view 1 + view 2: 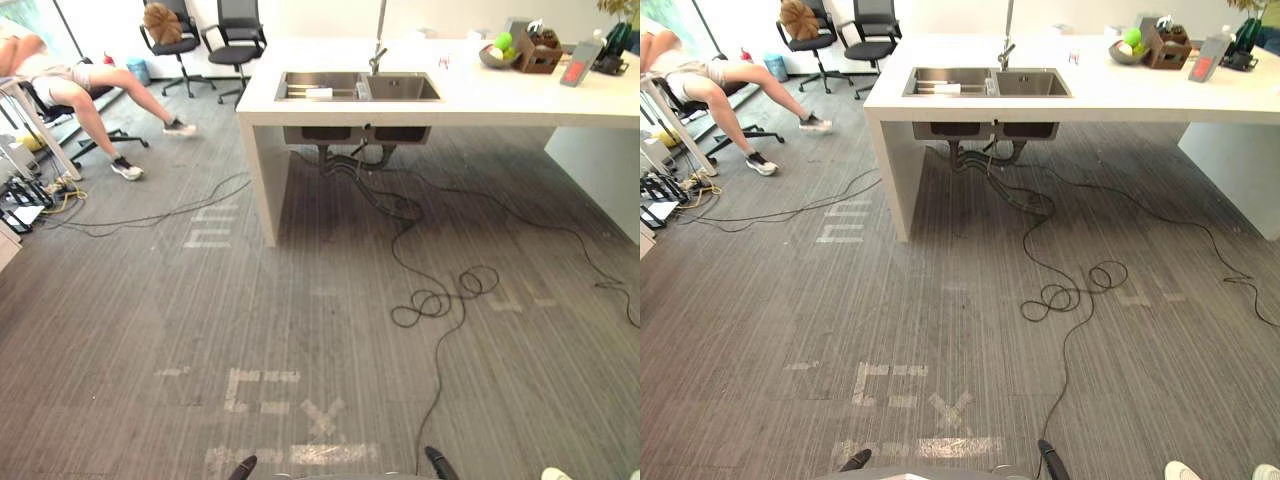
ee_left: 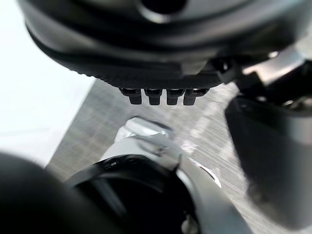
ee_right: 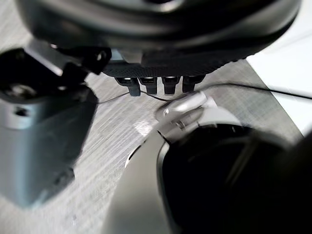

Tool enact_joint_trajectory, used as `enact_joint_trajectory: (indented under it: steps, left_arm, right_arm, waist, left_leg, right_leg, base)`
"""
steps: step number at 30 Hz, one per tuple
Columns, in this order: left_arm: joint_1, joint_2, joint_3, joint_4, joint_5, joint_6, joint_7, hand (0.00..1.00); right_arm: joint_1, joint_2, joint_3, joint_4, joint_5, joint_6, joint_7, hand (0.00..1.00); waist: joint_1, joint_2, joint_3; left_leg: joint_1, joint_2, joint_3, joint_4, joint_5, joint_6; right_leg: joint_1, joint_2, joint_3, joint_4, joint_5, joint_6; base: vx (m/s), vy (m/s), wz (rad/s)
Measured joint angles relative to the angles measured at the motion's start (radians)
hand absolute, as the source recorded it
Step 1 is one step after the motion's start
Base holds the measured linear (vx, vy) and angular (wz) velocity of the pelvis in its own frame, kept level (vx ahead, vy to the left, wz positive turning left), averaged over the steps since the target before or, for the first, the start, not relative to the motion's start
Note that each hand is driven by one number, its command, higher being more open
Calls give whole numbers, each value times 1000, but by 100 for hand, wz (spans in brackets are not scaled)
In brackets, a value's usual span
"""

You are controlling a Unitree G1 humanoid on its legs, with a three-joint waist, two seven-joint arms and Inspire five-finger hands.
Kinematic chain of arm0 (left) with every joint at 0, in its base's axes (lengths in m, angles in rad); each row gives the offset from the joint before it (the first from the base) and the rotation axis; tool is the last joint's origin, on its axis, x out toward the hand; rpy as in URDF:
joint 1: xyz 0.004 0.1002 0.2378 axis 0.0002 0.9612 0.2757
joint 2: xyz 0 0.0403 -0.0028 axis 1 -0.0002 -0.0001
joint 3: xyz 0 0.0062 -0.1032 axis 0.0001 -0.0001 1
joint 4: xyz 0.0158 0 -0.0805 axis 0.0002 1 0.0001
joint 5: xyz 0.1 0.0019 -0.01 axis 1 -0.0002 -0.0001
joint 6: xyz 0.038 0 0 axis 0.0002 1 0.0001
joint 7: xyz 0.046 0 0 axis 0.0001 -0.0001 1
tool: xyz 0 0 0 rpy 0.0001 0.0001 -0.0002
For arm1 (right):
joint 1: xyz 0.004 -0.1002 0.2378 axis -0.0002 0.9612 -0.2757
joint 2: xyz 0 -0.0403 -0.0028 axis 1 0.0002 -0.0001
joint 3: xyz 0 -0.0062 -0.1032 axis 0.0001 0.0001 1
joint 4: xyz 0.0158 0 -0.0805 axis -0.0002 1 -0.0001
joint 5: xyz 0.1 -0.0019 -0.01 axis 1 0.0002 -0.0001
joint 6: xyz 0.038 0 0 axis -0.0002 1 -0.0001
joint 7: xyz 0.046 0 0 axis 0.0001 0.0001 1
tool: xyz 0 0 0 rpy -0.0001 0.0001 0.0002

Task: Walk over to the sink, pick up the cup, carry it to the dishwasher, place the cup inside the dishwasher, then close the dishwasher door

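At far left a person sits by office chairs. The sink lies in the white counter, well apart from the robot. The cup is hard to make out: a small clear thing on the counter just right of the sink may be it, and the sink's near rim hides part of its floor. It is probably light, stiff and slippery, best taken round its side. The left hand and right hand hang empty and fully open.
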Motion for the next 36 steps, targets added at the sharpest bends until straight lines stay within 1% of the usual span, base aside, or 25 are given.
enact_joint_trajectory:
  steps: [1,2,3,4,6,8,11,12,16,18,23,26,31,33,35,36]
  left_arm:
    - [-8,-4,18,8,-31,-28,3,100]
    - [-17,-5,18,7,-50,-64,2,100]
    - [-20,-6,18,6,-51,-68,2,100]
    - [-31,-11,15,6,-65,-70,-8,100]
    - [-49,-13,15,1,-77,-60,-51,100]
    - [-72,-15,14,1,-44,-69,-60,100]
    - [-90,-17,14,-12,-41,-88,-54,100]
    - [-90,-18,14,-29,-42,-91,-47,100]
    - [-89,-25,-4,-81,-25,-96,-4,100]
    - [-89,-29,-5,-95,0,-97,11,100]
    - [-86,-33,-10,-116,19,-109,14,100]
    - [-85,-34,-29,-130,41,-131,14,100]
    - [-81,-32,-32,-147,39,-139,-13,100]
    - [-79,-32,-32,-147,38,-146,-22,100]
    - [-76,-32,-31,-147,37,-152,-32,100]
    - [-75,-32,-31,-147,37,-152,-33,100]
  right_arm:
    - [-2,5,-15,2,2,-1,-3,100]
    - [-5,10,-27,6,-4,-7,-4,100]
    - [-6,10,-28,7,-6,-8,-5,100]
    - [-13,14,-36,14,-7,-21,-9,100]
    - [-35,17,-43,16,-41,-41,-4,100]
    - [-64,19,-46,16,-79,-57,1,100]
    - [-108,23,-45,11,-103,-70,5,100]
    - [-121,25,-45,7,-106,-72,5,100]
    - [-152,30,-39,-6,-105,-87,3,100]
    - [-160,31,-39,-9,-102,-91,3,100]
    - [-171,39,-50,-14,-63,-111,23,100]
    - [-178,52,-64,-25,-54,-121,44,100]
    - [-186,81,-63,-46,-54,-144,73,100]
    - [-186,82,-63,-46,-55,-148,77,100]
    - [-183,81,-63,-46,-70,-152,76,100]
    - [-182,81,-63,-46,-71,-153,76,100]
  waist:
    - [-1,-1,8]
    - [-3,-2,16]
    - [-4,-2,16]
    - [-7,-1,17]
    - [-9,-1,20]
    - [-9,1,30]
    - [-10,-1,44]
    - [-11,-2,47]
    - [-8,1,52]
    - [-8,1,52]
    - [-8,5,54]
    - [-8,6,55]
    - [-8,6,55]
    - [-7,6,55]
    - [-7,7,55]
    - [-7,7,55]
  left_leg:
    - [10,-1,3,-19,10,-1]
    - [31,-2,5,-36,14,-8]
    - [35,-2,5,-39,15,-9]
    - [49,-2,6,-50,15,-13]
    - [63,-1,14,-66,18,-20]
    - [73,0,18,-78,20,-28]
    - [85,0,18,-98,29,-41]
    - [86,0,16,-99,29,-41]
    - [104,0,3,-105,30,-41]
    - [105,-1,-4,-108,30,-42]
    - [110,0,-3,-108,31,-44]
    - [117,2,-2,-108,30,-49]
    - [122,-1,12,-101,29,-51]
    - [127,-2,23,-100,29,-51]
    - [132,-4,37,-98,29,-50]
    - [133,-5,41,-98,30,-50]
  right_leg:
    - [14,2,-1,-26,11,3]
    - [34,3,-6,-45,15,7]
    - [38,4,-7,-48,15,7]
    - [53,5,-12,-61,18,12]
    - [62,7,-18,-68,18,18]
    - [69,8,-20,-76,18,31]
    - [75,7,-32,-77,12,56]
    - [76,7,-36,-77,11,58]
    - [99,5,-60,-75,3,85]
    - [100,5,-71,-74,2,86]
    - [102,5,-74,-67,2,86]
    - [102,4,-75,-55,1,87]
    - [101,-1,-69,-48,2,86]
    - [101,-4,-66,-45,4,83]
    - [101,-5,-58,-46,14,69]
    - [101,-5,-55,-46,15,66]
  base:
    - [76,-5,1]
    - [76,-5,2]
    - [65,-9,3]
    - [35,-7,-5]
    - [37,-11,-6]
    - [7,-7,-2]
    - [-6,-13,4]
    - [-17,-16,6]
    - [-10,-12,14]
    - [-9,-11,12]
    - [-1,-2,1]
    - [-22,-5,-1]
    - [-55,-3,-7]
    - [-58,4,-14]
    - [-68,6,-17]
    - [-66,6,-18]
